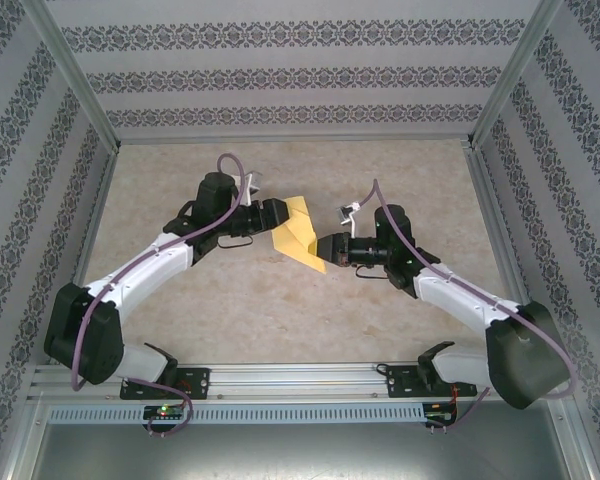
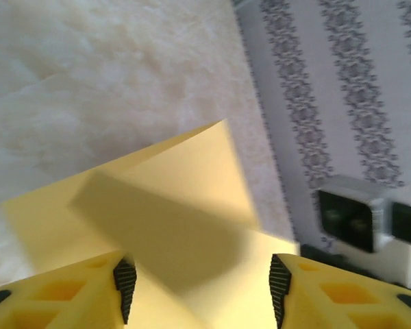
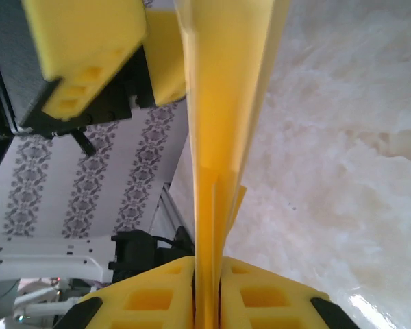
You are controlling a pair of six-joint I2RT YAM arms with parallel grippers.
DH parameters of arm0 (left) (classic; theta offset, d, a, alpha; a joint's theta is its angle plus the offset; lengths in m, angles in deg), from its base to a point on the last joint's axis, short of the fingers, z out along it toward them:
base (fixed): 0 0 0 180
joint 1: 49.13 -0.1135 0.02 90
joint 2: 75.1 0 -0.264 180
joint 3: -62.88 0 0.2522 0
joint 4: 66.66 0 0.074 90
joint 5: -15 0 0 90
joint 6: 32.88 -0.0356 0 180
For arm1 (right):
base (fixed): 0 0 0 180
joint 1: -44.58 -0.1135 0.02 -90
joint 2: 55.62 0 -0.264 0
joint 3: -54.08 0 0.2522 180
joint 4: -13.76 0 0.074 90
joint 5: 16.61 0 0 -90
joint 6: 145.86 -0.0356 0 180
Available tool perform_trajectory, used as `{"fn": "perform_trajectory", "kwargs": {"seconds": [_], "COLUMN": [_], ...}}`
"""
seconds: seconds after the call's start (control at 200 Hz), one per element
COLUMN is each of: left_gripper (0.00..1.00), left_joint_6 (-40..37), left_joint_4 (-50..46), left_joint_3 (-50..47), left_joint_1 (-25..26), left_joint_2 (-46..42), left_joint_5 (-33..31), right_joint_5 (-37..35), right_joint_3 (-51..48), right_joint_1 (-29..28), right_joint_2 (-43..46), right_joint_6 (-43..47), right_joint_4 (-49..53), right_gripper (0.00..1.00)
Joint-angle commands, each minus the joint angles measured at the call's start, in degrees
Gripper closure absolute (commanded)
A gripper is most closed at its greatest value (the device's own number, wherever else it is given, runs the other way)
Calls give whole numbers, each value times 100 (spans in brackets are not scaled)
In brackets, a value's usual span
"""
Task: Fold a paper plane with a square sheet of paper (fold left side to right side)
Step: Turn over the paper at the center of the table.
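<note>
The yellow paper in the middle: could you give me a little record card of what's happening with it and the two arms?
thing: yellow paper, folded into several layers
where: over the middle of the table, between the two arms
left jaws: open, the paper showing between them, not pinched
right jaws: shut on the paper's near end, seen edge-on
stage: folded, not yet a narrow dart

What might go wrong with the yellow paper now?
The right fingers pinch the folded paper by one edge, while the left fingers stand apart around it. Held at one end, it may droop or slip out. If the left fingers shut crookedly, they might crease it wrongly.
</note>
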Motion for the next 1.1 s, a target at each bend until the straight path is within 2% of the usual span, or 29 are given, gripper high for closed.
{"fn": "perform_trajectory", "kwargs": {"seconds": [0.0, 0.07, 0.19, 0.31, 0.39, 0.595, 0.689, 0.789, 0.909, 1.094], "left_gripper": [35, 31, 27, 25, 24, 20, 18, 18, 18, 17], "left_joint_6": [-779, -974, -1124, -1118, -1094, -1051, -1065, -1064, -1039, -1004], "left_joint_4": [-1077, -1508, -1948, -2156, -2260, -2577, -2642, -2679, -2652, -2617], "left_joint_3": [136, 76, -199, -551, -792, -1090, -1128, -1148, -1189, -1239], "left_joint_1": [-91, -96, -95, -96, -96, -97, -96, -99, -98, -96], "left_joint_2": [-575, -987, -1762, -2532, -2985, -3805, -3989, -4021, -4013, -3991], "left_joint_5": [-988, -1595, -2488, -3149, -3491, -4148, -4247, -4248, -4210, -4208], "right_joint_5": [-888, -1700, -3527, -5762, -7023, -9273, -9988, -10342, -10433, -10190], "right_joint_3": [570, 968, 1683, 2363, 2805, 3895, 4266, 4561, 4711, 4747], "right_joint_1": [-58, -232, -701, -1432, -1943, -2832, -3094, -3302, -3441, -3682], "right_joint_2": [296, 327, 220, -61, -457, -2102, -2948, -3704, -4345, -4920], "right_joint_6": [1507, 2143, 2904, 3307, 3449, 3446, 3408, 3445, 3507, 3649], "right_joint_4": [2020, 3169, 4610, 5576, 6124, 7510, 7996, 8256, 8251, 8047], "right_gripper": [87, 87, 89, 91, 93, 94, 95, 96, 96, 96]}}
